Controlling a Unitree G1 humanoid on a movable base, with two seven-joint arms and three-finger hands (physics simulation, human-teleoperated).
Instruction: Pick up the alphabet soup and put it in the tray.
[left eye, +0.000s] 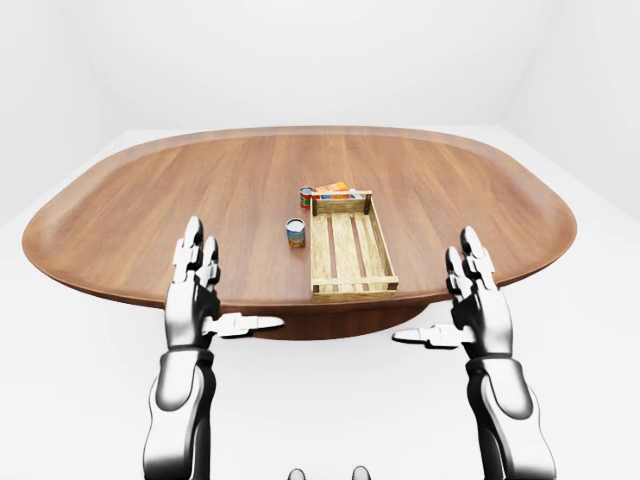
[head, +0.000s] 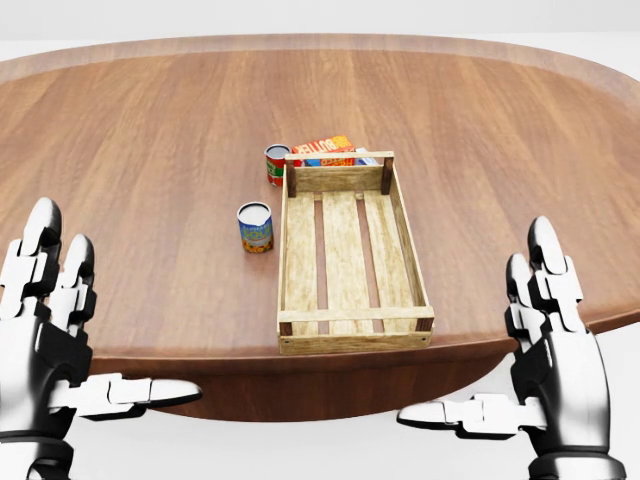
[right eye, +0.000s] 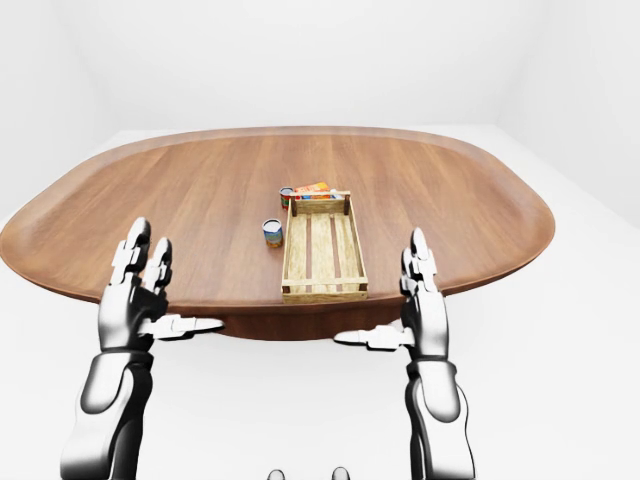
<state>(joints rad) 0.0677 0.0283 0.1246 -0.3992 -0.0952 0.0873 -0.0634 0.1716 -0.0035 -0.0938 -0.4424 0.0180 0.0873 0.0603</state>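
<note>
Alphabet soup: I can't tell which can it is, labels too small. One can (head: 255, 227) stands upright just left of the tray (head: 299, 262); a second can (head: 276, 165) stands upright at the tray's far left corner, beside a box (head: 325, 146) partly hidden behind the tray's end wall. My left hand (head: 45, 335) and right hand (head: 552, 350) hover at the table (head: 150, 150) edge, fingers spread wide, thumbs pointing inward, holding nothing.
</note>
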